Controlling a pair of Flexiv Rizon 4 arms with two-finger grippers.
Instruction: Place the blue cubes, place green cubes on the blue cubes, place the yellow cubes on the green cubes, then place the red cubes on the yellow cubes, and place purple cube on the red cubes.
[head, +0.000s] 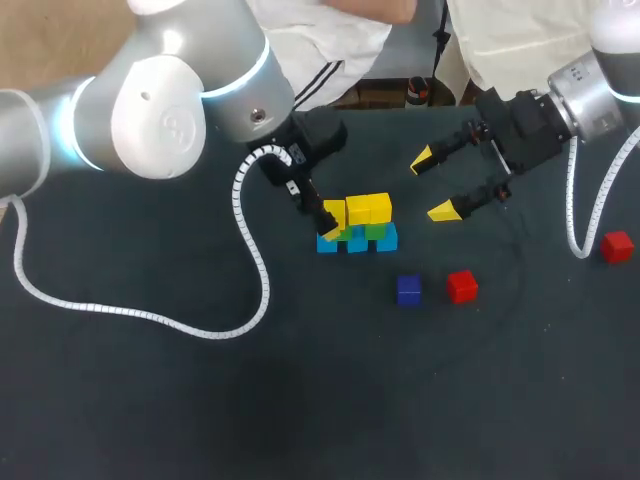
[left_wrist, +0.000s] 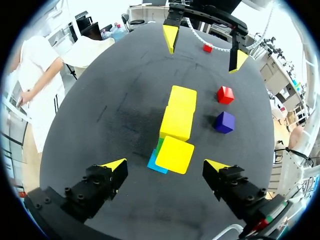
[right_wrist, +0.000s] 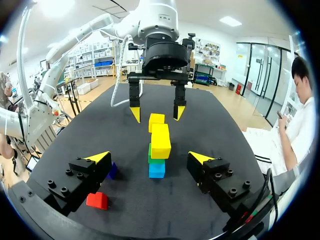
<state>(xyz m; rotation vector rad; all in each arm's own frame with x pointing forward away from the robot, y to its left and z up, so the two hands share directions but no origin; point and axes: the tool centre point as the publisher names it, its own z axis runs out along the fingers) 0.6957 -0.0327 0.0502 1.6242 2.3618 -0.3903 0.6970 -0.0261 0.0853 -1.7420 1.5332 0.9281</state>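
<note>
Centrally on the worktop (head: 150, 400) stands a three-tier stack (head: 358, 226): blue cubes (head: 357, 243) at the bottom, green cubes (head: 376, 230) above them, yellow cubes (head: 368, 208) on top. The left claw (left_wrist: 166, 165) hovers over the stack's end, fingers apart on either side of the end yellow cube, with gaps on both sides. The right claw (head: 432, 186) hangs near the stack's other end, spread wide and holding nothing. The purple cube (head: 408, 289) and a red cube (head: 461, 286) lie side by side near the stack. Another red cube (head: 617, 246) lies well apart.
</note>
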